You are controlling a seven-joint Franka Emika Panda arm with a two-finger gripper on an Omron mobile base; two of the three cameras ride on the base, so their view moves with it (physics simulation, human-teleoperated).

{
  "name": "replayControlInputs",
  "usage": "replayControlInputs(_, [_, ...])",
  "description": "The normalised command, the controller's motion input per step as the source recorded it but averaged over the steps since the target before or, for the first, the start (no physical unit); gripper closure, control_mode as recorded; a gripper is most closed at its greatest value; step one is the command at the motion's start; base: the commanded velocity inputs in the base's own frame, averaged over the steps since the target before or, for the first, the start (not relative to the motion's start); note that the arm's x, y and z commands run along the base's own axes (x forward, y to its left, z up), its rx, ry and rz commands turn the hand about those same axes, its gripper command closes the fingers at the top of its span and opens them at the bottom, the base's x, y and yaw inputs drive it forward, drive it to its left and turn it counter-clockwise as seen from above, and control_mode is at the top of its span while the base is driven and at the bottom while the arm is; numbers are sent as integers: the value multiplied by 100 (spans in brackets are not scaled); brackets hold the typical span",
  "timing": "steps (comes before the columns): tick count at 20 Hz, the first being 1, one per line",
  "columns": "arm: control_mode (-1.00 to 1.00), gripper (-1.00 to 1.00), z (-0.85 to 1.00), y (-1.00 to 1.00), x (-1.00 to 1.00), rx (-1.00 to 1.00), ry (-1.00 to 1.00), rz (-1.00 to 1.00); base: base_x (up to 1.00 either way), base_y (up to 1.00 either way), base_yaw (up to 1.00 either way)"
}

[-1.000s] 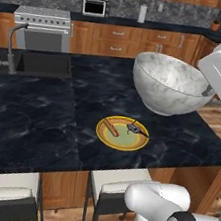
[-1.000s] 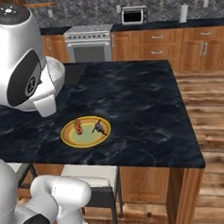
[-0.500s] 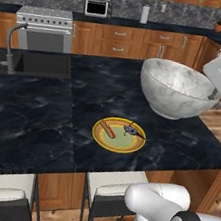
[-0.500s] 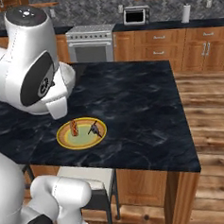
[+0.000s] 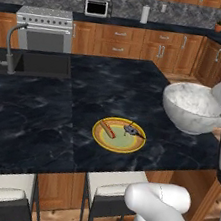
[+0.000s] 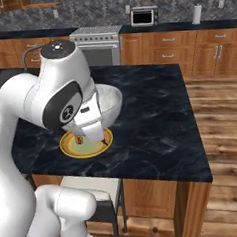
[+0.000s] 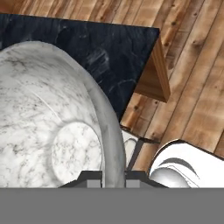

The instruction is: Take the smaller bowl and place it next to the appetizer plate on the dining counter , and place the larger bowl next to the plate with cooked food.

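Counter (image 5: 83, 103): black marbled top, spread below and ahead of my gripper (image 7: 114, 179).
Large bowl (image 5: 194, 108): marbled stone look, pinched by its rim wall between my fingers, carried over the counter edge, near the yellow plate. Judged heavy, stiff, smooth and likely slippery, breakable if dropped; a rim pinch leaves it prone to tipping, so keep it level.
Yellow plate (image 5: 119, 134): brownish food on it, lying beside and below the bowl.
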Motion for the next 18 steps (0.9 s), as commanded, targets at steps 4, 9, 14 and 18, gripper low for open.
replayControlInputs(4, [-100, 100, -41, -62, 52, 0, 2, -9, 0, 0, 0])
replayControlInputs(9, [-100, 100, -35, -37, 45, 4, 5, 0, 0, 0, 0])
replayControlInputs(14, [-100, 100, -55, -19, 46, 0, 9, 0, 0, 0, 0])
replayControlInputs(18, [-100, 100, -64, 0, 43, 0, 12, 0, 0, 0, 0])
